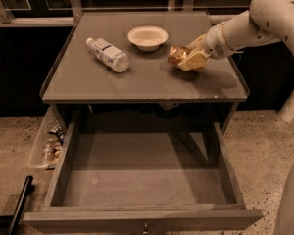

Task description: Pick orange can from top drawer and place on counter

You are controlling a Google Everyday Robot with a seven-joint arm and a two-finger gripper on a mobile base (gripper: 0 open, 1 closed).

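Observation:
The orange can (177,56) is a shiny orange-gold can, tilted on its side at the right part of the counter (137,84), resting on or just above the surface. My gripper (193,59) comes in from the right on the white arm and is opening around the can. The top drawer (142,177) is pulled wide open below the counter, and its flat grey bottom holds nothing. Its knob (146,227) shows at the bottom edge.
A clear plastic bottle with a white label (108,55) lies on the counter's left half. A white bowl (147,37) stands at the back middle. A tray of small items (51,143) sits on the floor left of the drawer. The arm's white body (291,199) is at the lower right.

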